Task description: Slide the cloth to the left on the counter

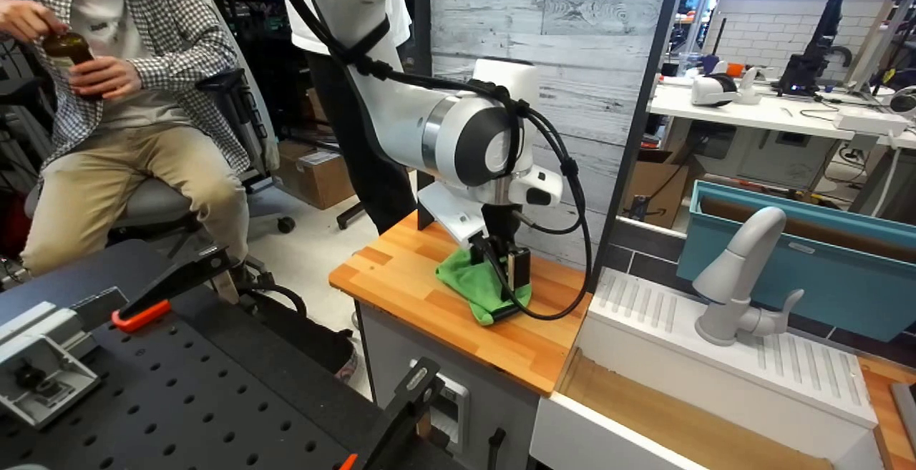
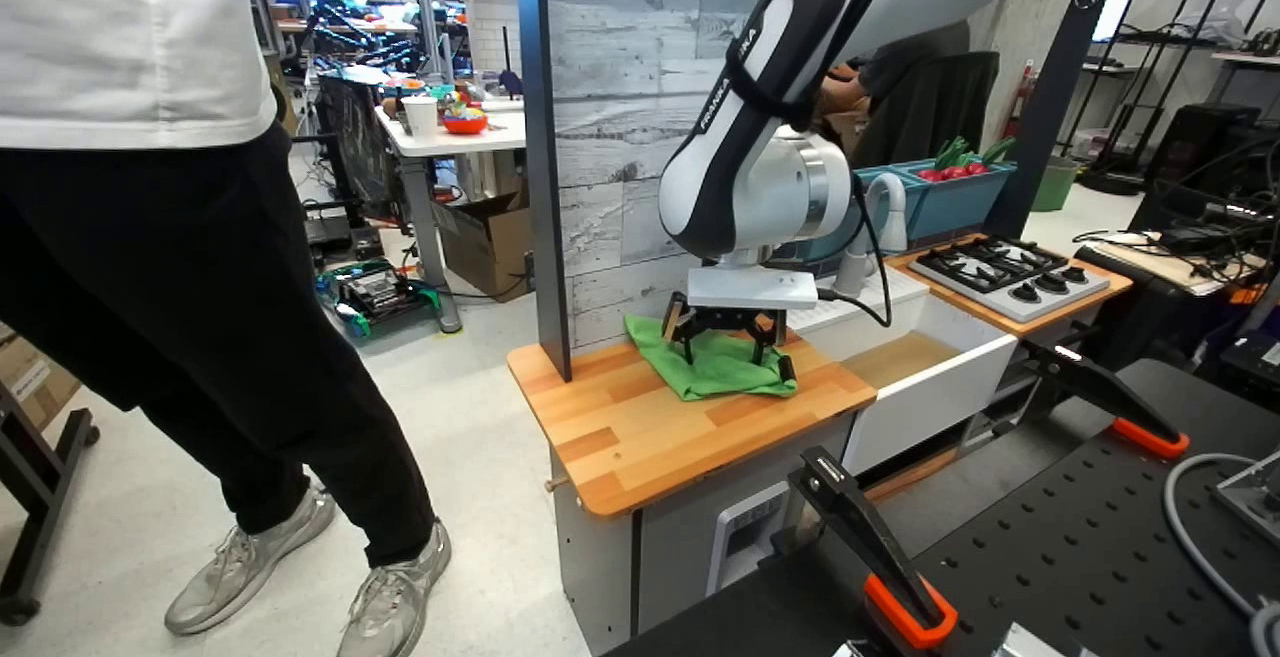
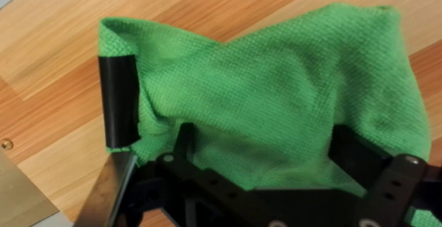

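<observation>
Beside the wooden counter [image 2: 640, 437] sits a white sink [image 2: 930, 397]; a grey plank panel [image 2: 640, 87] rises along the back, barring that side. Green cloth [image 3: 241, 82] lies rumpled beneath the end effector [image 3: 265, 132], fingers spread apart, tips against the fabric; a corner comes near the panel, contact unclear. Bare wood extends from the cloth to the counter's rounded corner, away from the sink.

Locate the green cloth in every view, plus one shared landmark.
In an exterior view: cloth, just below center.
In an exterior view: cloth, just below center, slightly right.
In the wrist view: cloth, large, across center and right.
Landmark: black strip on its edge.
</observation>
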`<state>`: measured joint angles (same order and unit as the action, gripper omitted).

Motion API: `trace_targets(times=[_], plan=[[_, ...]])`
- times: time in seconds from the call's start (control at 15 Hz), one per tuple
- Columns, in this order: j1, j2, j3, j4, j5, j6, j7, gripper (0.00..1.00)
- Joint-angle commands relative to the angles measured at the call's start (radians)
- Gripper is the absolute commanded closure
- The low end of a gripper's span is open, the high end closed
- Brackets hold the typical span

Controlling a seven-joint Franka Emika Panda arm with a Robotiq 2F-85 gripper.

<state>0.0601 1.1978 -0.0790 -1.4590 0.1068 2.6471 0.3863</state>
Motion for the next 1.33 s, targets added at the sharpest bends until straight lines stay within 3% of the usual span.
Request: trace_targets(times=[0.0,1.27], plan=[[0.057,0.057,-0.024,0.063,-0.009,-0.029,0.018,0.0],[0.251,0.128,-0.021,0.164,-0.088,-0.121,0.017,0.0]])
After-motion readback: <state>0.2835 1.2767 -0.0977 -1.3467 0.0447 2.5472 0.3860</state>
